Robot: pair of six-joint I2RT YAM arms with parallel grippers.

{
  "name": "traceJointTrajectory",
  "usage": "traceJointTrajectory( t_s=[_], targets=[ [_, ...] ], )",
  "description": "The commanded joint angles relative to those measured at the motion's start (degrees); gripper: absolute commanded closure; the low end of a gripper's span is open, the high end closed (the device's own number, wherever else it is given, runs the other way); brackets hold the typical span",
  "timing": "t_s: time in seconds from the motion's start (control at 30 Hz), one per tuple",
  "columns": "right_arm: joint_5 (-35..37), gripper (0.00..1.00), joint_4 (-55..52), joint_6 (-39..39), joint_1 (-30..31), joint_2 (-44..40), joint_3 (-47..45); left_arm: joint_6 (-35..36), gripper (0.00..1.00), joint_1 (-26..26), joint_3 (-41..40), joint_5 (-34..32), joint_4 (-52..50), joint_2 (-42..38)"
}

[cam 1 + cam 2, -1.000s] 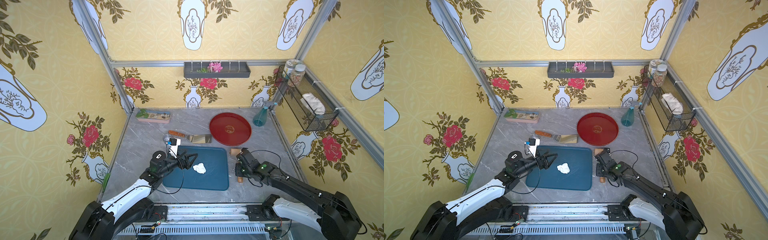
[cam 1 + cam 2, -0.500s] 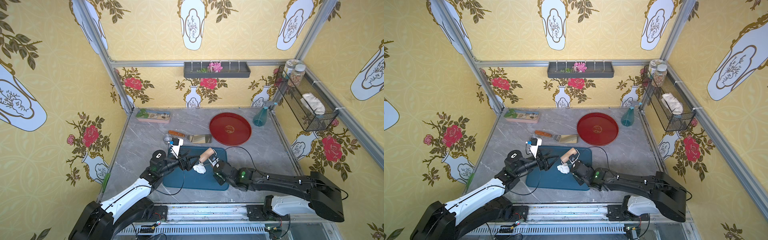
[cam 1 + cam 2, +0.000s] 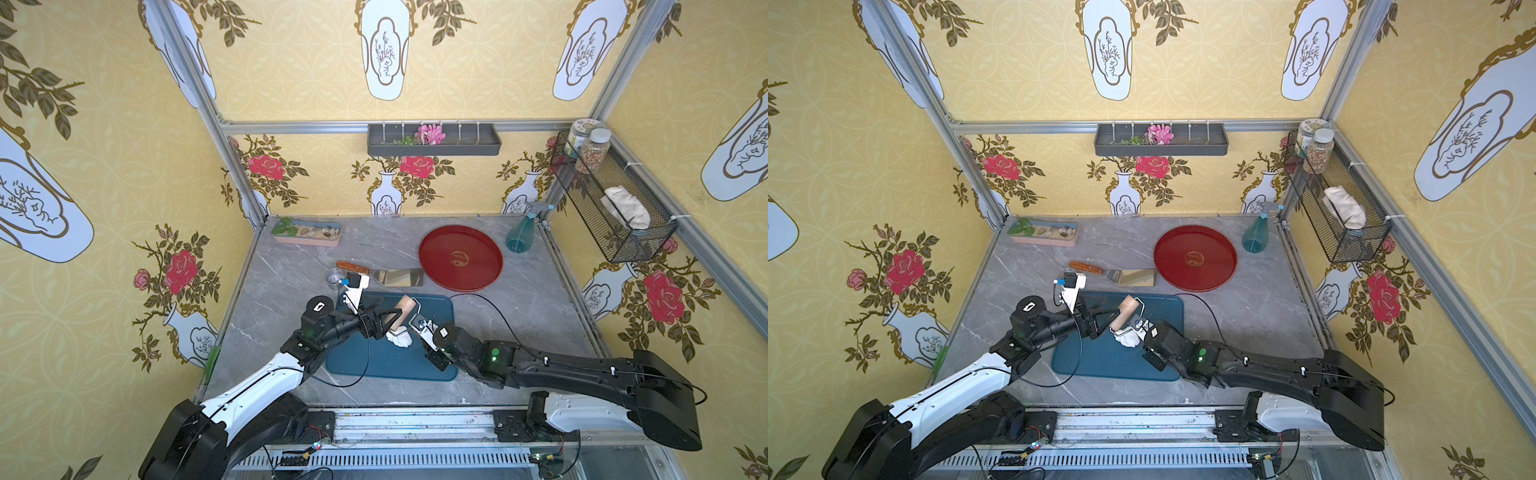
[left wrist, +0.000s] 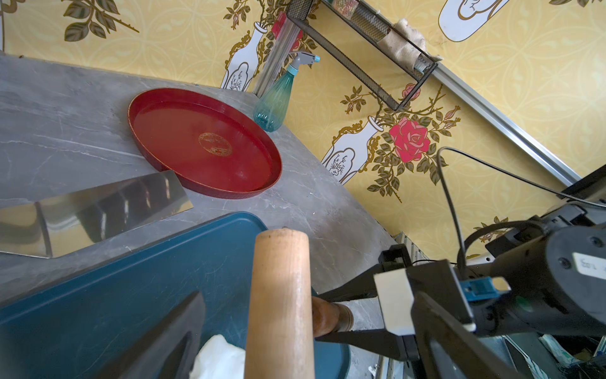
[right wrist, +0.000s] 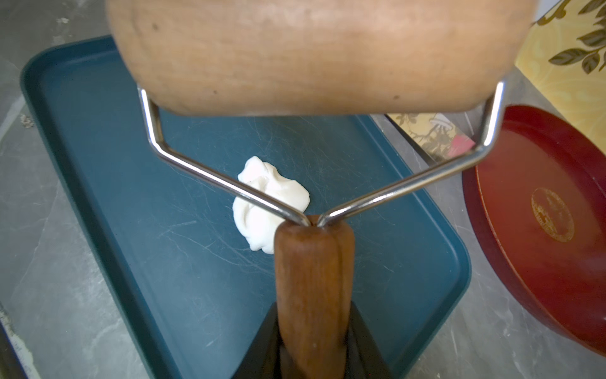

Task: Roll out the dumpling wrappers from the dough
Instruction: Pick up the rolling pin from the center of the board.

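The right gripper (image 5: pixel 313 341) clamps the handle of the roller (image 3: pixel 404 312) over the dough (image 3: pixel 400 337) on the tray (image 3: pixel 415 365), lower centre in a top view; the left gripper (image 3: pixel 384 323) gapes wide beside it

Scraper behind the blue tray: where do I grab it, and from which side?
Take the wooden handle, coming straight down with jaws across its width. The scraper lies flat, and its steel blade looks too wide and thin to pinch; the rounded handle offers more height. Mind the steel cup beside it.

Staged robot cell: wallpapered panels (image 3: pixel 124 124), aluminium frame (image 3: pixel 299 126), grey counter (image 3: pixel 286 278).
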Motion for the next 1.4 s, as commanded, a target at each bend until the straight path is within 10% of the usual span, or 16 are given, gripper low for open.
traceJointTrajectory(
  t_s=[0.0,0.37,0.87,1.37],
  targets=[
    [-0.7,1.0,5.7,-4.5,0.0,-1.9,-0.9,-1.5,0.0,0.0,2.0,0.6,-3.6,0.6],
    [-5.2,1.0,13.8,-12.0,0.1,-4.2,-5.0,-5.4,0.03,-0.1,12.2,2.1,-22.0,3.5],
    [-11.6,1.0,20.5,-26.0,0.2,-5.5,-9.7,-3.2,0.35,-1.5,18.6,6.3,-32.9,7.5],
    [-1.6,1.0,35.1,-41.9,0.7,-0.4,-14.4,-2.1,0.52,-4.3,19.1,1.1,-38.9,6.2]
  ],
)
